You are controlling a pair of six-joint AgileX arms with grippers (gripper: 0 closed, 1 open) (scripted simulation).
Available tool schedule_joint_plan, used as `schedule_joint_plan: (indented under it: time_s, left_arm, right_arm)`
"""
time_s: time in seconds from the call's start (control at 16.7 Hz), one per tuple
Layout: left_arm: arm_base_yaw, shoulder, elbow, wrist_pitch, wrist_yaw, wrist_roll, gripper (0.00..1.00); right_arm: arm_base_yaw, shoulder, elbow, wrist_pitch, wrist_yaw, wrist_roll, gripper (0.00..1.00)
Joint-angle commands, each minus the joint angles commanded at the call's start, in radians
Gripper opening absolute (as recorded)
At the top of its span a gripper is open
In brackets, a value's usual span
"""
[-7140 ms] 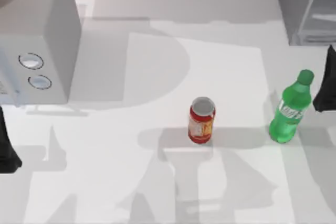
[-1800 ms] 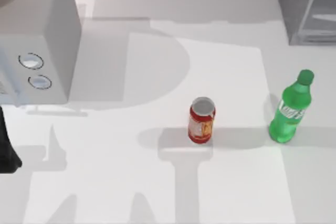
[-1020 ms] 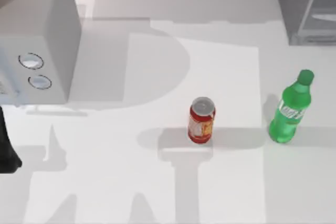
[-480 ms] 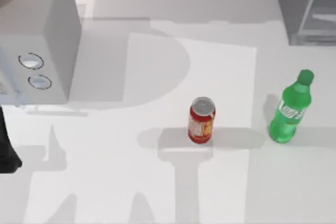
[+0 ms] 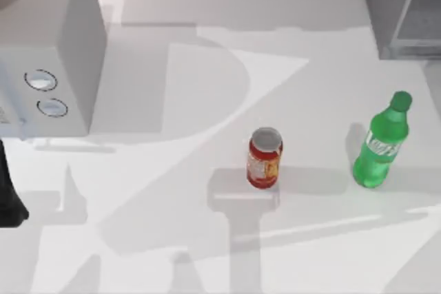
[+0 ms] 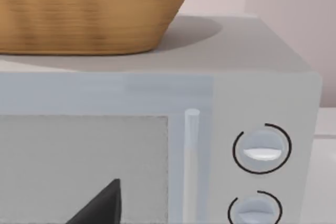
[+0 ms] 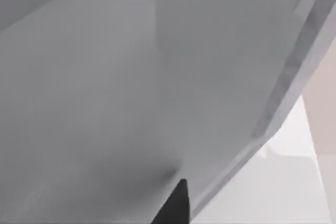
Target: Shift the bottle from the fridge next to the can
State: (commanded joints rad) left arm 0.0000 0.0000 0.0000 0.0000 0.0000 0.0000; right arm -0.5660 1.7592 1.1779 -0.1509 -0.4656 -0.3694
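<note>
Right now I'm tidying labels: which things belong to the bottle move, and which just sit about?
In the job: bottle, can, fridge.
Lying about: white box with two dials, wicker basket on it.

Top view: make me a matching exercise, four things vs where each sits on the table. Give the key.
Things:
1. bottle
2. can
3. fridge
4. white box with two dials

Places:
A. far right corner of the table
B. left side of the table, with a woven basket on top
C. upright near the middle of the table
D. upright near the right edge, apart from the can

Pairs: 1-D, 2-C, 3-A, 4-B
</note>
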Motion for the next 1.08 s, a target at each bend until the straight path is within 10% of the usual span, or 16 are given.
schedule_joint_plan:
  time_s: [0.48, 1.08]
  left_arm:
    - [0.000, 0.000, 0.000, 0.000, 0.000, 0.000, 1.00]
    - [0.000, 0.000, 0.000, 0.000, 0.000, 0.000, 1.00]
  right_arm:
    - [0.510, -0.126, -0.166, 0.189, 0.409, 0.335, 1.00]
    - [0.526, -0.069, -0.114, 0.188, 0.450, 0.362, 1.00]
